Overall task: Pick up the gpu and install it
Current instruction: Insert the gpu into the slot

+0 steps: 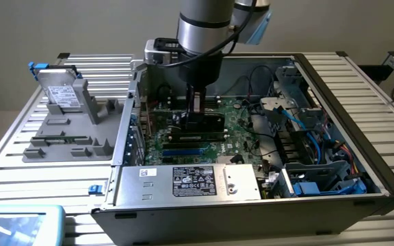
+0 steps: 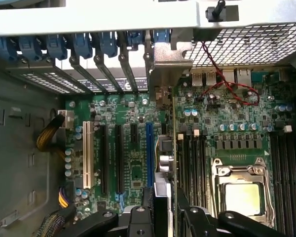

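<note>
While it is hanging inside the computer case (image 1: pixel 252 225), the gpu (image 1: pixel 207 124) is being clamped by the closed gripper (image 1: pixel 198 110). It is being held over the motherboard (image 1: pixel 243 130), at the exterior view's centre.

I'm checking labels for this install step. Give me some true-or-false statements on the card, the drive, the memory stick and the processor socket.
1. The gripper holds the flat black gpu card with a silver end bracket over the green motherboard. True.
2. The silver boxy drive with a white label lies inside the dark open computer case. False: it stands in the grey moulded holder outside the case.
3. The thin green memory stick lies in that holder. True.
4. A cooler covers the processor socket. False: its metal chip lid is bare.
</note>
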`<state>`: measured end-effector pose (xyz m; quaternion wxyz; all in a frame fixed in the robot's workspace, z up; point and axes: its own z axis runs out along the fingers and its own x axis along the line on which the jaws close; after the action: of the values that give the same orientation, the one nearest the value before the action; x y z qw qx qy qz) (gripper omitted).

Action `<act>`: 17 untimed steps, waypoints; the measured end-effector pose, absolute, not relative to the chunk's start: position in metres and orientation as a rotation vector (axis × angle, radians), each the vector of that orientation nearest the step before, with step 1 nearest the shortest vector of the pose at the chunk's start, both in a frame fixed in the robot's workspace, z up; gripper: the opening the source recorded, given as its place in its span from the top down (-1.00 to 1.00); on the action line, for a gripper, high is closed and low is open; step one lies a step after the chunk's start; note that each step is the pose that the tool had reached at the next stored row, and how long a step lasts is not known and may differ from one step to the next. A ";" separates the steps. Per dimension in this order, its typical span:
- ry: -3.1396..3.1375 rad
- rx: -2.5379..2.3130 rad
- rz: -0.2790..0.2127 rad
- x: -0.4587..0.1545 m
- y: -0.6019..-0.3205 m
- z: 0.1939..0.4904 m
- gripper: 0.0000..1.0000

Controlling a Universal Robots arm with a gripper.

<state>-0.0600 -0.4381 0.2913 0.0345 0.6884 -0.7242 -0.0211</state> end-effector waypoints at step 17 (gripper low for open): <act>-2.227 2.117 -0.065 -0.066 -0.452 0.260 0.43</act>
<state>-0.0656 -0.4517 0.2603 0.0344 0.6884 -0.7242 -0.0212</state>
